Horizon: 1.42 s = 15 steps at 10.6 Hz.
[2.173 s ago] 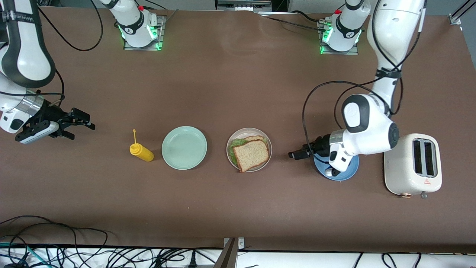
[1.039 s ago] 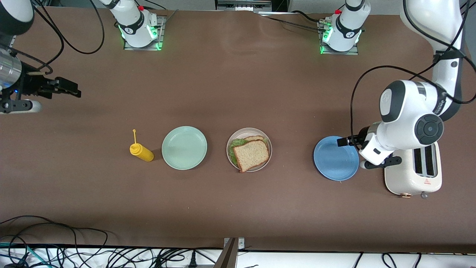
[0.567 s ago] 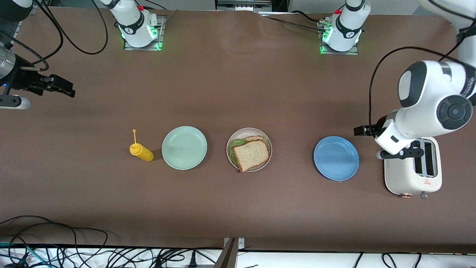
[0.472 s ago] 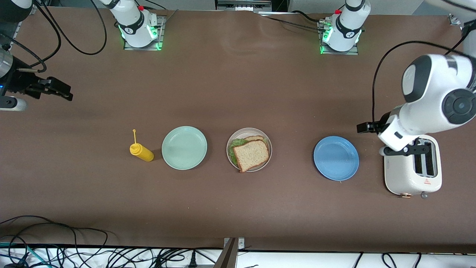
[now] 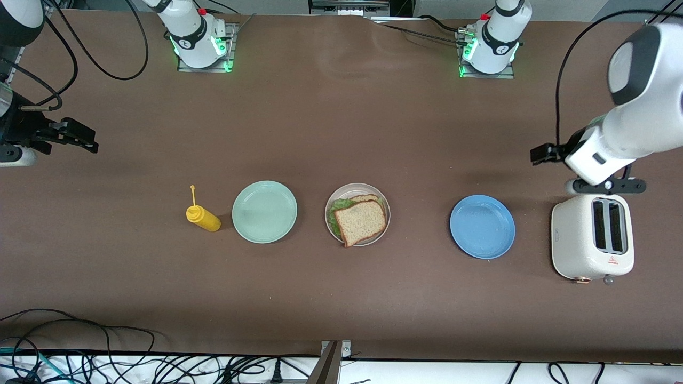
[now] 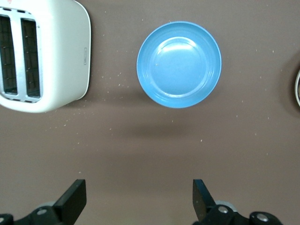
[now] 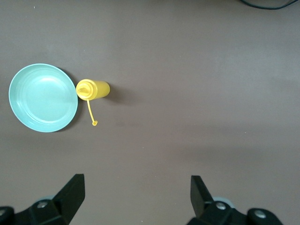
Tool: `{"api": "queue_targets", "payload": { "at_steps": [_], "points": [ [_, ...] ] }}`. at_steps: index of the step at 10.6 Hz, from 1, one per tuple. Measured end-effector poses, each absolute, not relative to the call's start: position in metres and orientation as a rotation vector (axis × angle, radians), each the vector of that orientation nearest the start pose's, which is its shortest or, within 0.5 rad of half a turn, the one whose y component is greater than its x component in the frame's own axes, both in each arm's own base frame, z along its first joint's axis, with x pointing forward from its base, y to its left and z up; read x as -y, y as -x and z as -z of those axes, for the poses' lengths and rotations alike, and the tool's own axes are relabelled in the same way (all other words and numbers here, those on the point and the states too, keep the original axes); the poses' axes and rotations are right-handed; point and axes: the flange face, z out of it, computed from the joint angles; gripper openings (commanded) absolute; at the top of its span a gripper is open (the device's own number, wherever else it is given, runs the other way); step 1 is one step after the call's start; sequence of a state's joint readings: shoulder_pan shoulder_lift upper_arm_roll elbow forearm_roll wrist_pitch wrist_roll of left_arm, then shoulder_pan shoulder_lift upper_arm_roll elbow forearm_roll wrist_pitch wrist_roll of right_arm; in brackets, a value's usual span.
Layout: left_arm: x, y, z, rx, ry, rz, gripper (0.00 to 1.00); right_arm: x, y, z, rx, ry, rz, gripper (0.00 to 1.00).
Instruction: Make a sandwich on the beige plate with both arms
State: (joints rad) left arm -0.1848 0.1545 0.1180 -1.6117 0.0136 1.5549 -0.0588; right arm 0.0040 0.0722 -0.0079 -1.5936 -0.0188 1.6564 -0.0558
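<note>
The sandwich sat on the beige plate. The toaster bore a small red logo, unreadable. The left gripper and the right gripper hung over bare table, jaws spread wide and empty.

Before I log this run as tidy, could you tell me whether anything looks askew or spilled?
Only slightly: the sandwich's top slice sits skewed, lettuce poking out, though all stays on the beige plate. Pale crumbs fleck the table beside the toaster.

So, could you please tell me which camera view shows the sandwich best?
The front view: the sandwich lies whole on the beige plate, top slice and lettuce visible. The left wrist view catches only a sliver of that plate's rim; the right wrist view shows neither.
</note>
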Motion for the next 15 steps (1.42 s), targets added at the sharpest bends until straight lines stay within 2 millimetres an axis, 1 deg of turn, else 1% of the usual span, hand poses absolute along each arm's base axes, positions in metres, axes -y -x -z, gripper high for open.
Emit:
{"api": "queue_targets", "payload": {
  "at_steps": [1, 2, 4, 6, 7, 10, 13, 15],
  "points": [
    [0.038, -0.578, -0.53, -0.022, 3.085, -0.314, 1.0, 0.005, -0.576, -0.578, 0.085, 3.16, 0.012, 1.0],
    [0.036, -0.572, -0.542, -0.024, 3.088, -0.308, 1.0, 0.013, -0.568, -0.575, 0.103, 3.16, 0.034, 1.0],
    [0.034, -0.56, -0.567, -0.024, 3.092, -0.312, 1.0, 0.03, -0.559, -0.578, 0.195, 3.156, 0.065, 1.0],
    [0.038, -0.555, -0.596, -0.045, 3.098, -0.277, 1.0, 0.033, -0.558, -0.579, 0.227, 3.154, 0.062, 1.0],
    [0.042, -0.554, -0.605, -0.058, 3.101, -0.258, 1.0, 0.032, -0.558, -0.578, 0.239, 3.152, 0.055, 1.0],
    [0.056, -0.553, -0.614, -0.101, 3.105, -0.23, 1.0, 0.028, -0.555, -0.574, 0.258, 3.147, 0.0, 1.0],
    [0.055, -0.552, -0.628, -0.101, 3.108, -0.204, 1.0, 0.028, -0.555, -0.576, 0.257, 3.147, -0.003, 1.0],
    [0.053, -0.552, -0.623, -0.098, 3.106, -0.227, 1.0, 0.03, -0.555, -0.577, 0.251, 3.148, -0.003, 1.0]
  ]
}}
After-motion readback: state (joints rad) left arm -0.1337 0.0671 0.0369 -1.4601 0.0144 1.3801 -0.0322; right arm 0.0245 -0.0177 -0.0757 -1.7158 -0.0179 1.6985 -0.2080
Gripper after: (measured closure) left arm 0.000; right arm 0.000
